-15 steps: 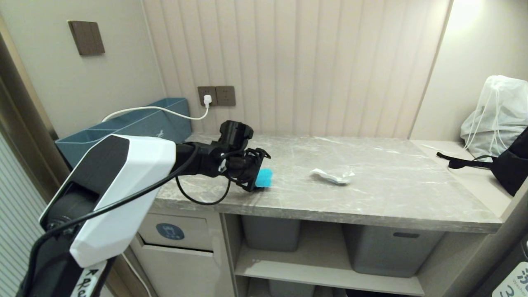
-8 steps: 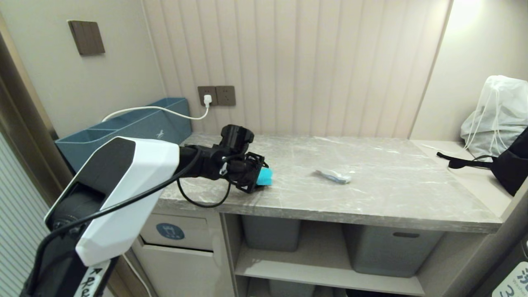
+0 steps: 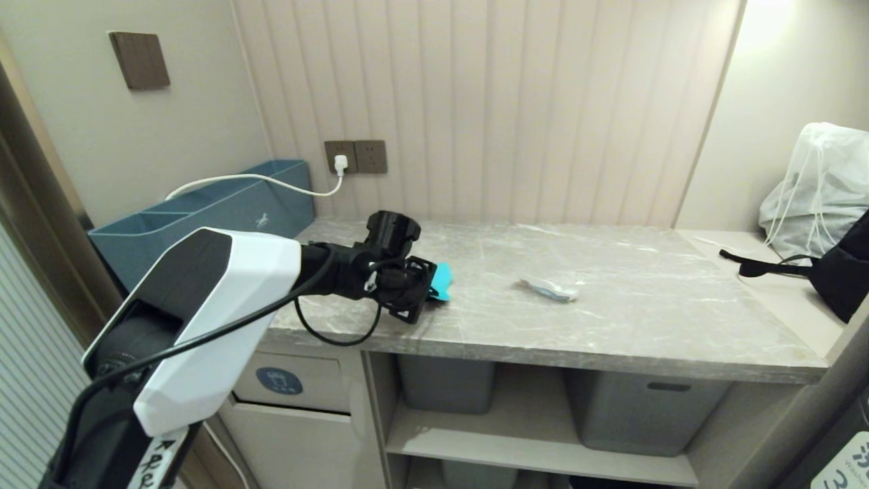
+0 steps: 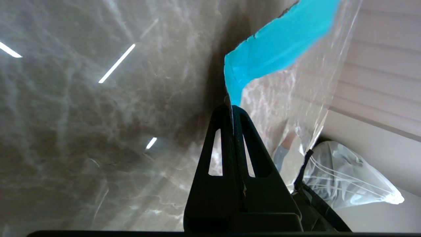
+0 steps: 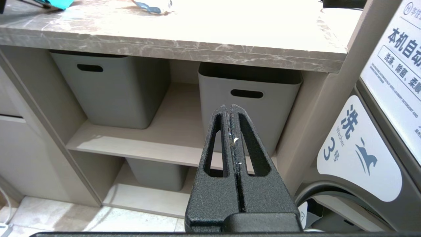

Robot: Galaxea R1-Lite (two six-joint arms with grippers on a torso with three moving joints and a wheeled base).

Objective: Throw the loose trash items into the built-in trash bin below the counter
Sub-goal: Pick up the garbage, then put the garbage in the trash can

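we see our left hand [image 4: 233, 110] pinching a flat turquoise scrap [image 4: 276, 49] – its torn edge curling up – above the grey marble tabletop [image 3: 611, 319]; our right hand [image 5: 232, 110] is closed, empty.

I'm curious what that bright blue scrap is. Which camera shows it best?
The left wrist view: the turquoise wrapper piece is at the top of the frame, right of centre, its corner pinched in the shut left gripper, with clear film attached. The head view shows only a sliver behind the gripper. The right wrist view catches just an edge.
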